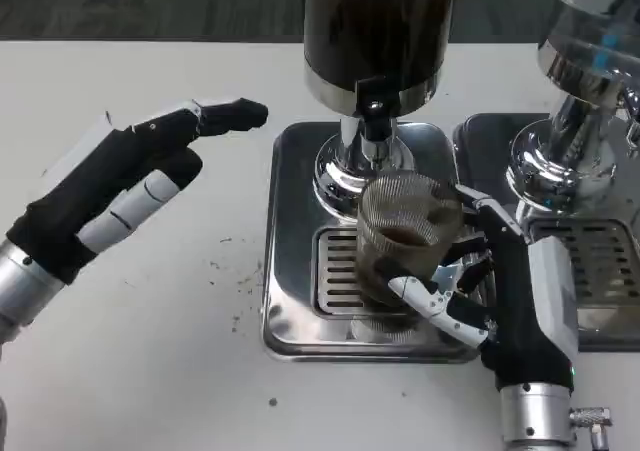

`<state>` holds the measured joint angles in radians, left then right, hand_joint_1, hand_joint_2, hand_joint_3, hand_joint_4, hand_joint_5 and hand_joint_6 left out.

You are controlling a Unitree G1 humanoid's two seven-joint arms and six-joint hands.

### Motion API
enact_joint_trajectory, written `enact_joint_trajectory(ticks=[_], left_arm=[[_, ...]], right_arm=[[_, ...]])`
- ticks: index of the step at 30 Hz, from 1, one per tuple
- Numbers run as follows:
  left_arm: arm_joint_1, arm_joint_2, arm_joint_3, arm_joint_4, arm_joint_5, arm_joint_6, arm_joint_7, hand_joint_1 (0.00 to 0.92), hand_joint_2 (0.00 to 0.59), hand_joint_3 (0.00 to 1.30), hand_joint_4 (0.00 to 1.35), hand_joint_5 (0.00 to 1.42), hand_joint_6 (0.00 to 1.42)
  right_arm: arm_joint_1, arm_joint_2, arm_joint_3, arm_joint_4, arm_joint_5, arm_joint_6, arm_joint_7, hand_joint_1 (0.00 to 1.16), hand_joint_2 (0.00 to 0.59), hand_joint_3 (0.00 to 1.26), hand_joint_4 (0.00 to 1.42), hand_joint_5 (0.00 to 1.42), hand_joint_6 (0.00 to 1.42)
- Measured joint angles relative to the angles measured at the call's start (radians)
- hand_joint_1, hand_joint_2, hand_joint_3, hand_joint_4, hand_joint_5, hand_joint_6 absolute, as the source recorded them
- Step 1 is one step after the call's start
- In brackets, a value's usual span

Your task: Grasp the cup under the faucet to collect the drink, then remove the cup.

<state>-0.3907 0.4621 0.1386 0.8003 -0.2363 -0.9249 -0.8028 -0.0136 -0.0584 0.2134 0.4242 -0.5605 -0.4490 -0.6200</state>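
While the right hand [470, 281] is wrapping its fingers around the ribbed glass cup [400, 241], the cup is held slightly tilted over the drip tray [300, 321] just below the faucet [373, 116], dark drink sitting inside. Left hand [125, 186] is hovering well apart, fingers extended, holding nothing.

no readable text, labels, brands, numbers, or signs anywhere

A second dispenser [585, 101] stands at right on its own drip tray [590, 271]; dark specks [235, 271] dot the white table [150, 371].
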Motion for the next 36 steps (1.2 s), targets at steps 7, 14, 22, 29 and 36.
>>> enact_joint_trajectory(ticks=[7,14,22,29,36], left_arm=[[0.0,-0.003,0.0,0.004,0.005,-0.008,0.0,0.0,0.191,0.3,0.24,0.19,0.14],[0.0,-0.01,0.0,0.005,0.006,-0.008,0.0,0.0,0.191,0.3,0.24,0.19,0.14],[-0.001,-0.014,0.0,0.007,0.006,-0.008,0.0,0.0,0.191,0.3,0.24,0.19,0.14],[0.0,-0.015,-0.003,0.007,0.011,-0.024,0.0,0.0,0.191,0.29,0.23,0.18,0.14],[0.003,-0.015,-0.01,-0.006,0.011,-0.043,0.0,0.0,0.182,0.28,0.23,0.18,0.14]], right_arm=[[0.023,-0.002,-0.002,-0.03,-0.004,0.0,-0.002,0.75,0.231,0.49,0.59,0.75,1.04],[0.055,-0.011,-0.006,-0.078,-0.005,0.0,-0.002,0.75,0.229,0.5,0.6,0.76,1.05],[0.096,-0.02,-0.008,-0.129,-0.006,0.001,0.0,0.75,0.222,0.5,0.61,0.78,1.08],[0.133,-0.03,-0.012,-0.168,-0.005,0.012,0.01,0.76,0.222,0.52,0.62,0.78,1.08],[0.169,-0.032,-0.02,-0.213,-0.005,0.021,0.025,0.76,0.222,0.52,0.63,0.8,1.11]])
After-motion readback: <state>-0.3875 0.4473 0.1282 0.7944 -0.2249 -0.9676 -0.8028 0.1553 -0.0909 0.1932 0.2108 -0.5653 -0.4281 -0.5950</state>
